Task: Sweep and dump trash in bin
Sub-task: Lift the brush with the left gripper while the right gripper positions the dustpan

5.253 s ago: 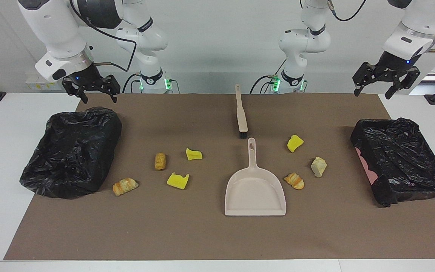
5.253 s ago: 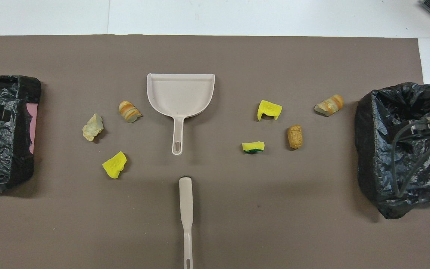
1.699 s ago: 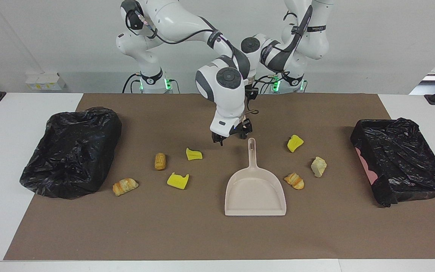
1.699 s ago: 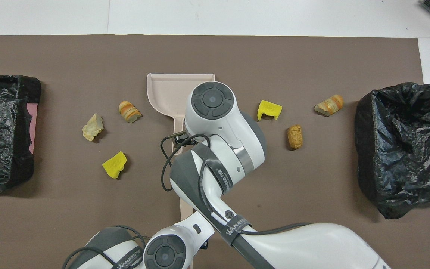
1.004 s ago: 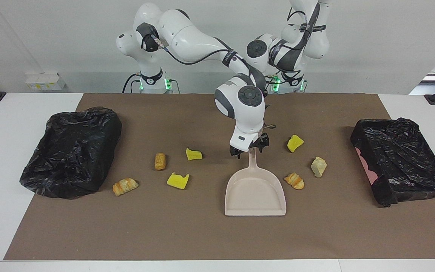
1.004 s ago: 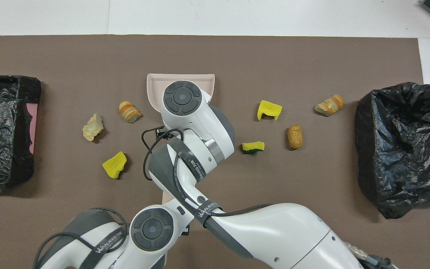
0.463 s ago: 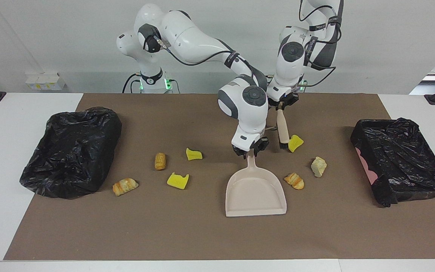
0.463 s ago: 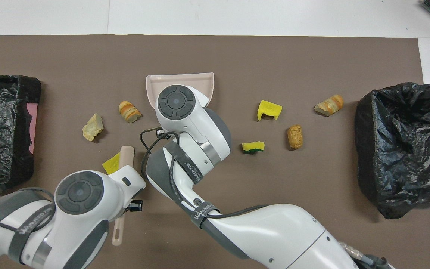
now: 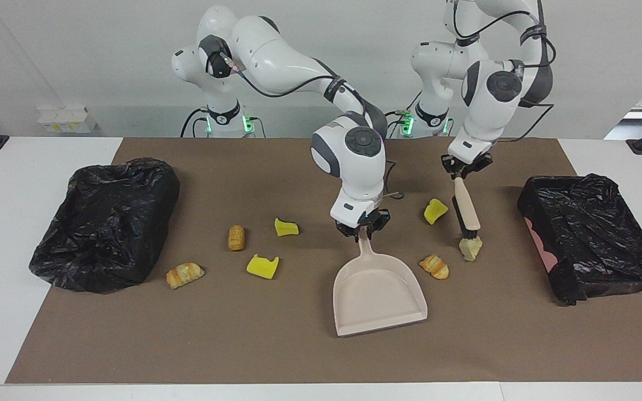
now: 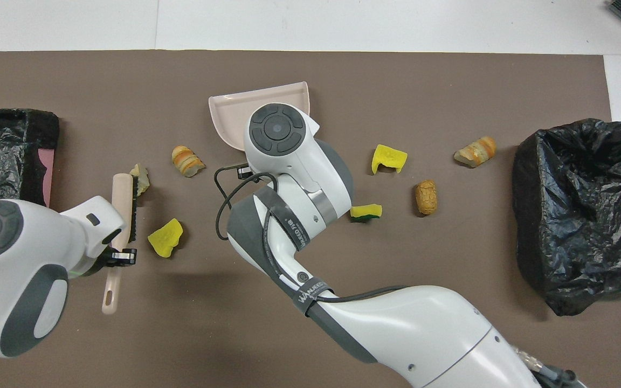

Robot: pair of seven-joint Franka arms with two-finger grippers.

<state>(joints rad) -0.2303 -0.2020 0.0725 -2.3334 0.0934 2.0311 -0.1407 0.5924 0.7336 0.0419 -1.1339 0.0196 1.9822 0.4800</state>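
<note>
While the left pincer [image 9: 462, 171] grips the brush [image 9: 467, 211], its bristles are clear of the beige lump [image 9: 470, 248]

arms: glossy white shells, grey joint caps | cables: black, looped outside | bases: green lights

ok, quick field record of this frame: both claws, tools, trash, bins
left claw: shut on brush handle
brush: held in the air, bristles facing sideways
right claw: shut on dustpan handle
dustpan: mouth turned toward the mat's far edge
trash: seven pieces on the brown mat, none in the dustpan
bins: two, black-lined, one at each end of the table
</note>
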